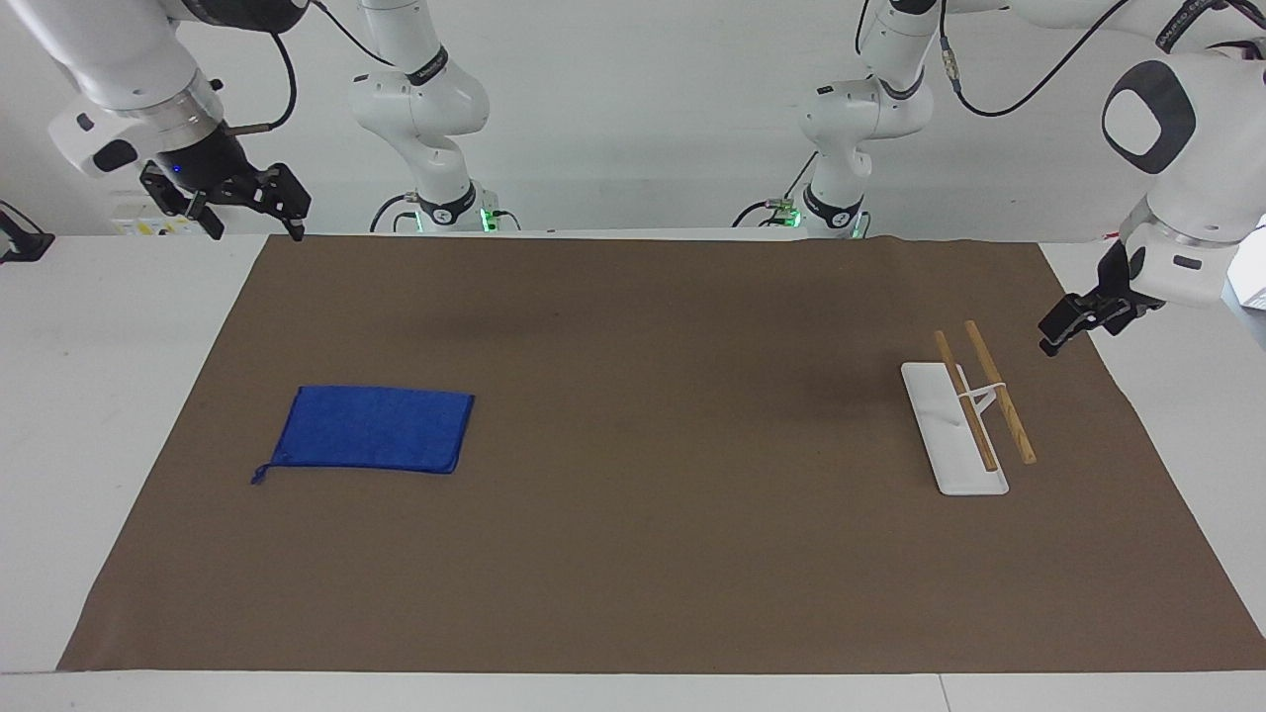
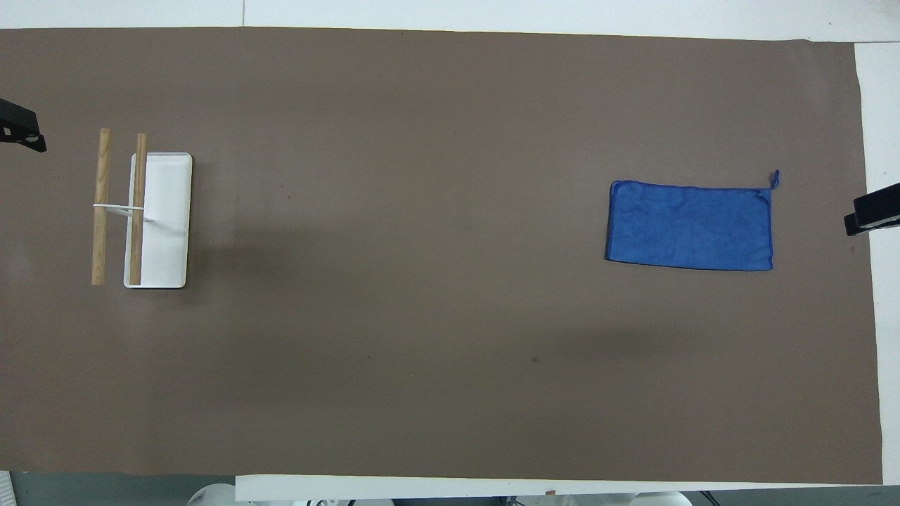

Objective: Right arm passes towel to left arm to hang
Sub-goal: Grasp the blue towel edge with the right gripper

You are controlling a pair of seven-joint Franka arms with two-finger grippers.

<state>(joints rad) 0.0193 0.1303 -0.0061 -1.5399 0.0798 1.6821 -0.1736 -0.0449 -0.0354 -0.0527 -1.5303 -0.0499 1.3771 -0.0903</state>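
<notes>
The blue towel (image 1: 374,429) lies flat on the brown mat (image 1: 633,554) toward the right arm's end of the table, and also shows in the overhead view (image 2: 690,225). Its thin loop (image 1: 259,477) sticks out at one corner. My right gripper (image 1: 255,222), wide and forked with a blue light, is open and empty, raised by the middle part of the mat's edge at its own end, apart from the towel. Only its tip (image 2: 872,214) shows in the overhead view. My left gripper (image 1: 1050,341) hangs raised beside the rack, empty; its tip (image 2: 21,130) shows at the overhead view's edge.
A rack (image 1: 954,435) with a white flat base and two wooden bars (image 1: 999,391) stands on the mat toward the left arm's end, also in the overhead view (image 2: 165,218). The mat covers most of the white table (image 1: 109,326).
</notes>
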